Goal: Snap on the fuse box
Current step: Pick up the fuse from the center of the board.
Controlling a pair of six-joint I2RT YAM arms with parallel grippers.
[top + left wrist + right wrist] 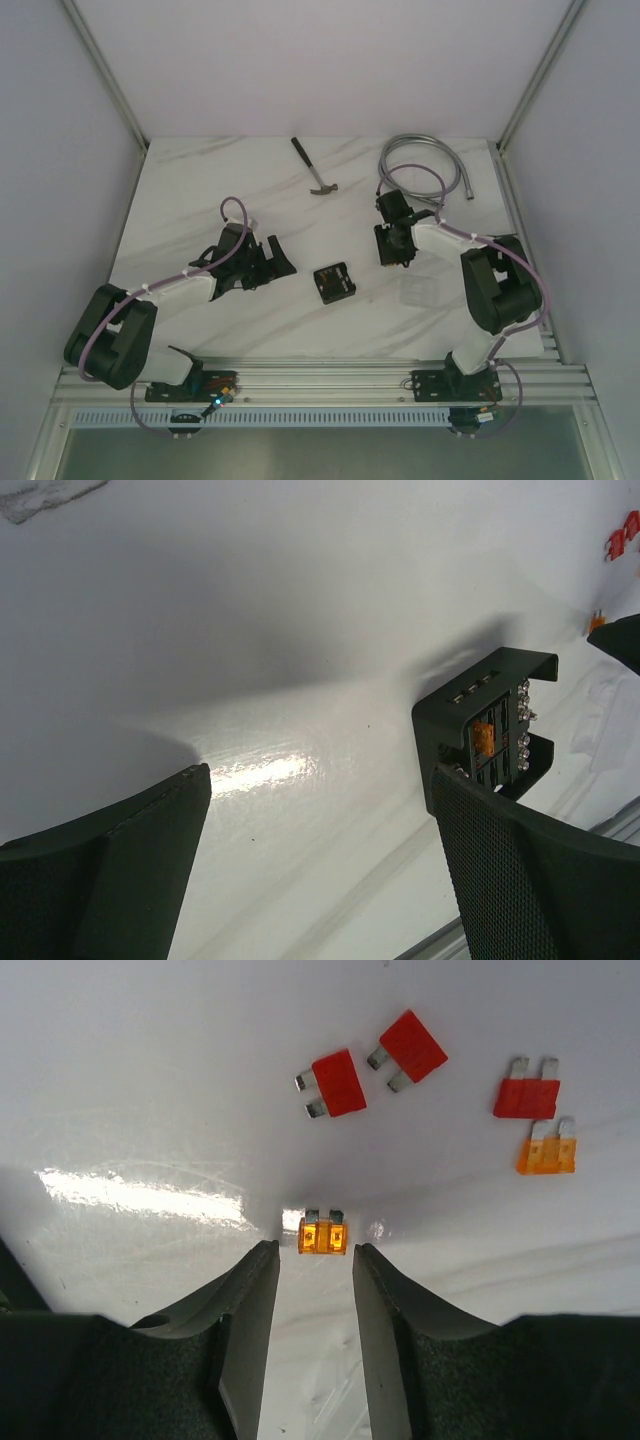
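One orange fuse (482,737), perhaps more, occupies the fuse box (441,712).

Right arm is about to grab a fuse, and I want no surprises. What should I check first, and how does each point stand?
1. Right gripper open: ok.
2. Orange fuse lined up just ahead of its fingertips: ok.
3. Neighbouring red fuses lie apart from that one: ok.
4. Fuse box free, touched by neither gripper: ok.
5. Left gripper open, beside the box: ok.
6. Empty slot in the box for this fuse: cannot tell.
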